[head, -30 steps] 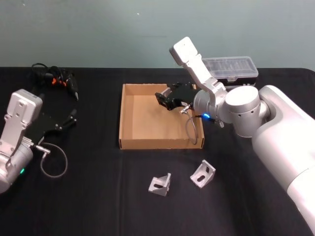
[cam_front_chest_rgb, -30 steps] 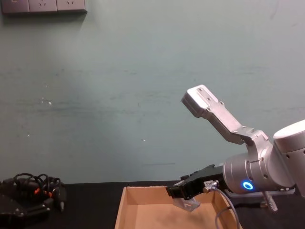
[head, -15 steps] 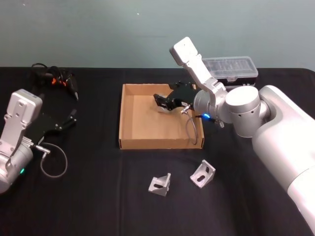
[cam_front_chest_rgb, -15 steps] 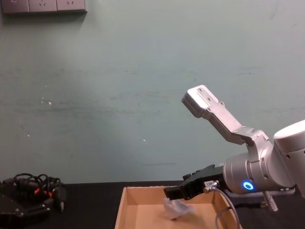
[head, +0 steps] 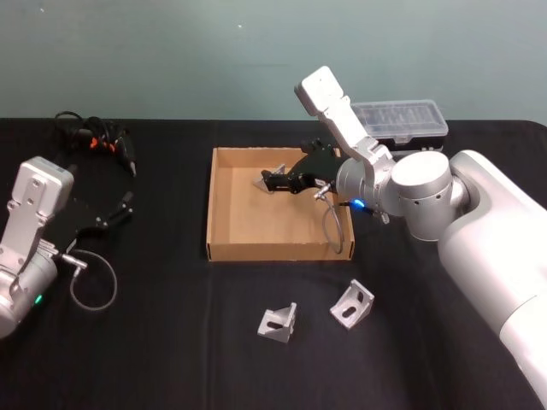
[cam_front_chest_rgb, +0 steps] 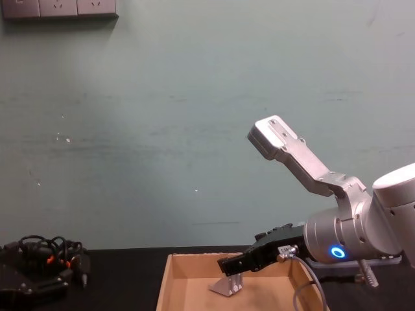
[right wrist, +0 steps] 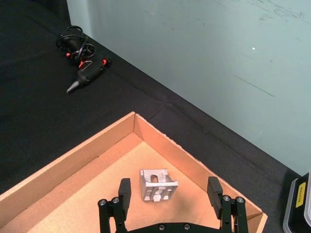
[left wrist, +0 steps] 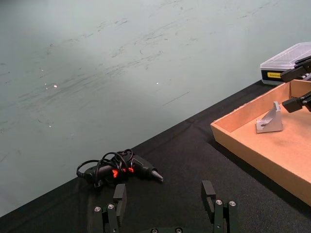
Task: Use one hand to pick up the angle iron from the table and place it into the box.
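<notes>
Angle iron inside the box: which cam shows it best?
Right wrist view: the angle iron sits close, unobstructed on the box floor. Left wrist view: farther, side-on. Head and chest views: small, beside the right gripper.

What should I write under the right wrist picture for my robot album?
The open right gripper hovers over an angle iron resting on the floor of the cardboard box.

looks like a robot lab or workshop test bench. plain black table (head: 171, 359) against a bare teal painted wall (cam_front_chest_rgb: 162, 129) with a row of wall sockets (cam_front_chest_rgb: 58, 8). corded hand tool (head: 107, 143), plastic organiser case (head: 402, 118) and loose metal angle brackets (head: 279, 321) lie about.
</notes>
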